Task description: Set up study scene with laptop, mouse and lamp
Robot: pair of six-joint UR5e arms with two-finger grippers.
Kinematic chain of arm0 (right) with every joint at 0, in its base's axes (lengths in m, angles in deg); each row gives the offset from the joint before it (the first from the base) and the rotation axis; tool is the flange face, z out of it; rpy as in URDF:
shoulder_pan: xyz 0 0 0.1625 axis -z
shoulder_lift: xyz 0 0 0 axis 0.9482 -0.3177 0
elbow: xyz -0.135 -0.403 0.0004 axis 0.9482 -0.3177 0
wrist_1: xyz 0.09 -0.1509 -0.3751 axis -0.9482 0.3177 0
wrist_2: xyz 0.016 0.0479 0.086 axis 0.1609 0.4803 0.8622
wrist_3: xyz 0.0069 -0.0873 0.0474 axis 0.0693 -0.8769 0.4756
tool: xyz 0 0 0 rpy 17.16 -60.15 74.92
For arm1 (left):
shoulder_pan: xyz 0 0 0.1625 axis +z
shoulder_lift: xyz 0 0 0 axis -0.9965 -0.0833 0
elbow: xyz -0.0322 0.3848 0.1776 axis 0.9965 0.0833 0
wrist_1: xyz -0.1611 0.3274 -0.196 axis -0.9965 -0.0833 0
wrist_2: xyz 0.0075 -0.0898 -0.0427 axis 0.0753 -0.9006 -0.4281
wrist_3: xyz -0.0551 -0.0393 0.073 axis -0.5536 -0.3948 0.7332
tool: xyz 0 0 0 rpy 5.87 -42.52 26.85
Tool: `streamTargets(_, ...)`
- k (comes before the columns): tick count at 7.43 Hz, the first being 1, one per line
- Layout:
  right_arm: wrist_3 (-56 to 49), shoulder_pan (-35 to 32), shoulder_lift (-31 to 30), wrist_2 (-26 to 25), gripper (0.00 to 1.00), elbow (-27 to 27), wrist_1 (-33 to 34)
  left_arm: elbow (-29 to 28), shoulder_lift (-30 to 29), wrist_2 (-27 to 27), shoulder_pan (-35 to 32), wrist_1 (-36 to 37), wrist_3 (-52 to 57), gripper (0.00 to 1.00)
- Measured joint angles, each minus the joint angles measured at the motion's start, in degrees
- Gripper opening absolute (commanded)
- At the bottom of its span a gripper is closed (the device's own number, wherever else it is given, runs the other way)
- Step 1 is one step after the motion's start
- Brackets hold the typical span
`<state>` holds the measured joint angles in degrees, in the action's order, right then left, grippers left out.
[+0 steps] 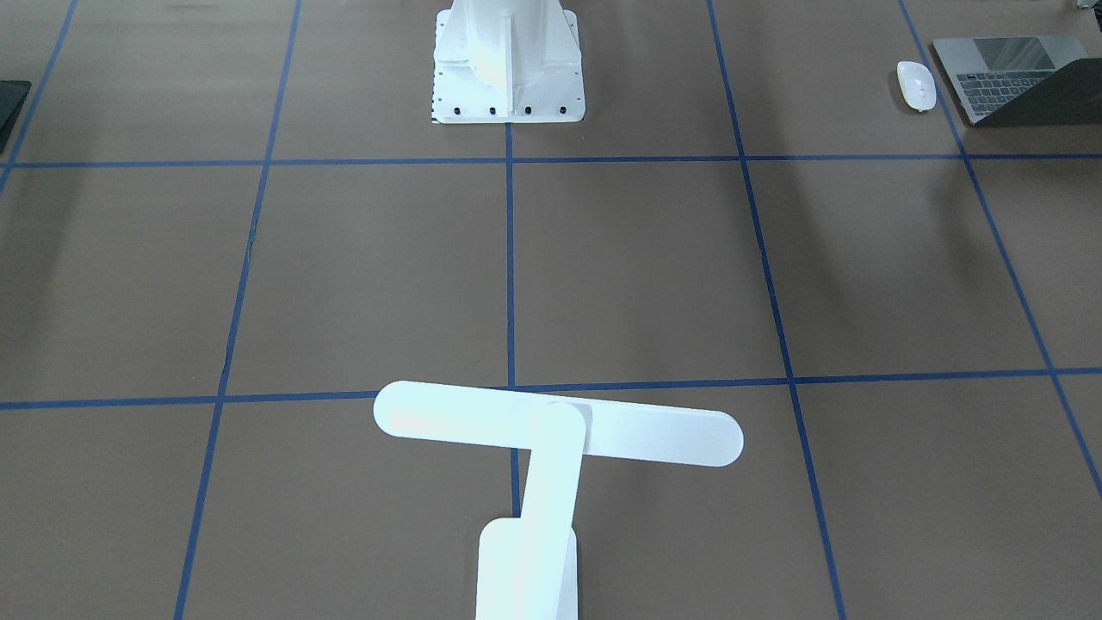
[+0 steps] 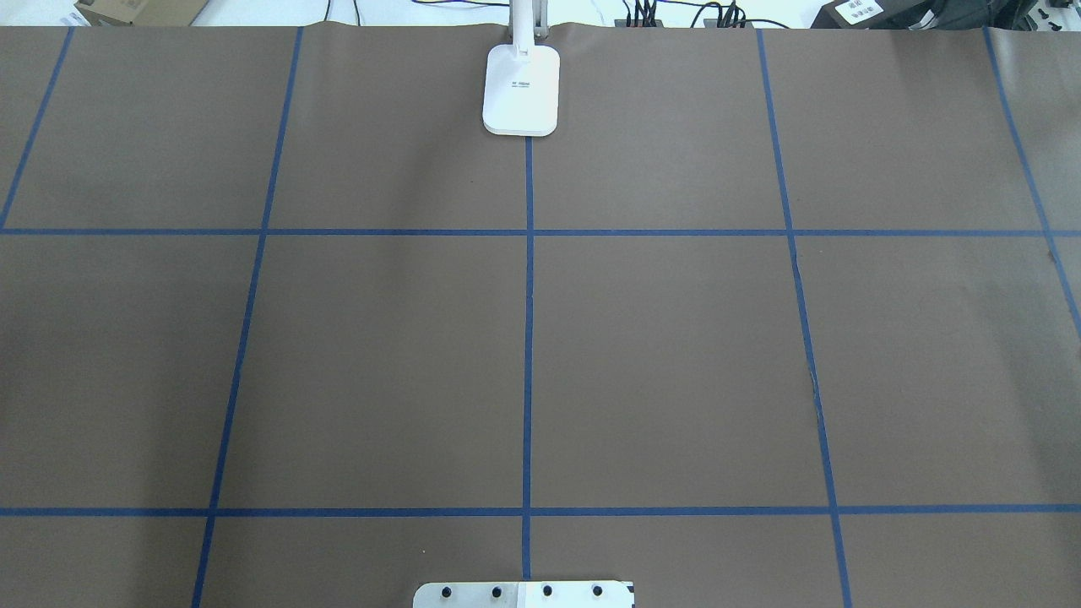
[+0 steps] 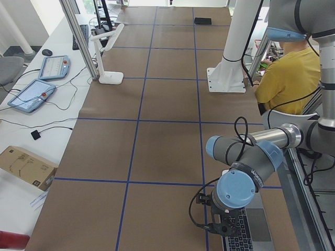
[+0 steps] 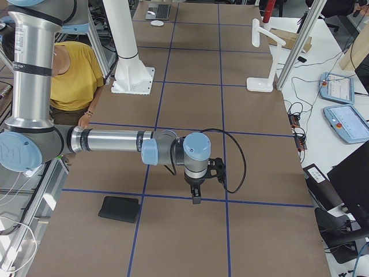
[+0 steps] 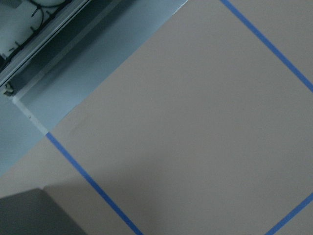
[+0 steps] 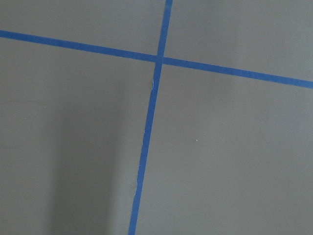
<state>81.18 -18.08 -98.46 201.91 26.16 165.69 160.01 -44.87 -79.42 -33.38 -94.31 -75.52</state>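
Note:
The laptop (image 1: pixel 990 82) lies open at my left end of the table, with the white mouse (image 1: pixel 917 84) beside it. Both also show far off in the exterior right view: the laptop (image 4: pixel 158 11) and the mouse (image 4: pixel 154 23). The white lamp (image 1: pixel 560 435) stands at the far middle edge, and its base (image 2: pixel 521 89) shows in the overhead view. My left gripper (image 3: pixel 222 226) hangs high above the table near the laptop. My right gripper (image 4: pixel 196 197) points down over bare table near a tape crossing. I cannot tell whether either gripper is open or shut. The wrist views show no fingers.
A thin black mat (image 4: pixel 120 209) lies near my right end of the table. The white bolted pedestal (image 1: pixel 508 65) stands at my base. A person in yellow (image 3: pixel 285 73) sits behind the table. Blue tape lines grid the brown surface.

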Motion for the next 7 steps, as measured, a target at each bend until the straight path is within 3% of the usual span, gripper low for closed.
streamTargets(6, 0.1, 0.0, 0.1, -0.1, 1.0, 0.0, -0.1, -9.6, -0.8, -1.6, 0.2, -6.9, -3.2, 0.89)
streamTargets(7, 0.1, 0.0, 0.0, -0.1, 1.0, 0.0, -0.1, -10.6, -0.5, -1.6, 0.3, -7.3, -3.0, 0.82)
